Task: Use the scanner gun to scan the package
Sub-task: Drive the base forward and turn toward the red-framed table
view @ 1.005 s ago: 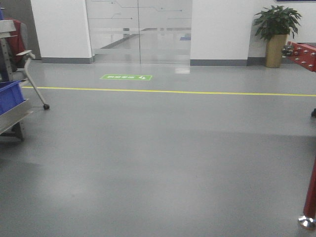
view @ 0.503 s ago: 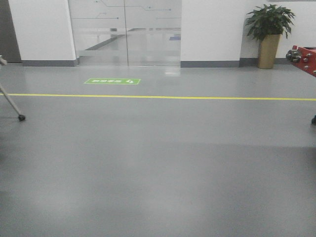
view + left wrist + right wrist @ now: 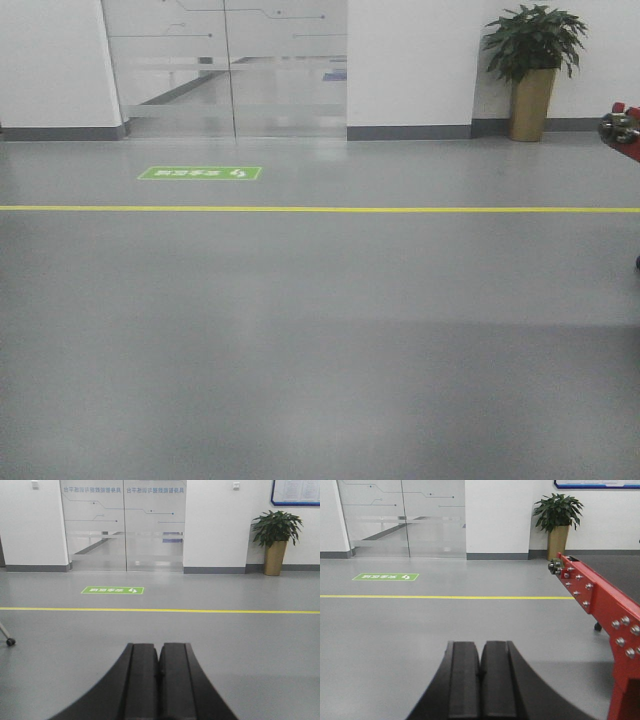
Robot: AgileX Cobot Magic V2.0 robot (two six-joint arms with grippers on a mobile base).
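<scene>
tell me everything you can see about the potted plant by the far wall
The potted plant stands upright at the far right of the room, on the grey floor close to the white wall. Its dark green leaves are dense and spread wider than the pot, which is tall, smooth-looking, tan to gold, narrowing slightly toward its base. Only the floor visibly touches it; contact with the wall cannot be told.

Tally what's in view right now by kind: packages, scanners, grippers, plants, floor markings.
Packages: 0
Scanners: 0
Grippers: 2, left gripper and right gripper, both shut
Potted plants: 1, potted plant
Floor markings: 2, green sign and yellow line
Total: 5
</scene>
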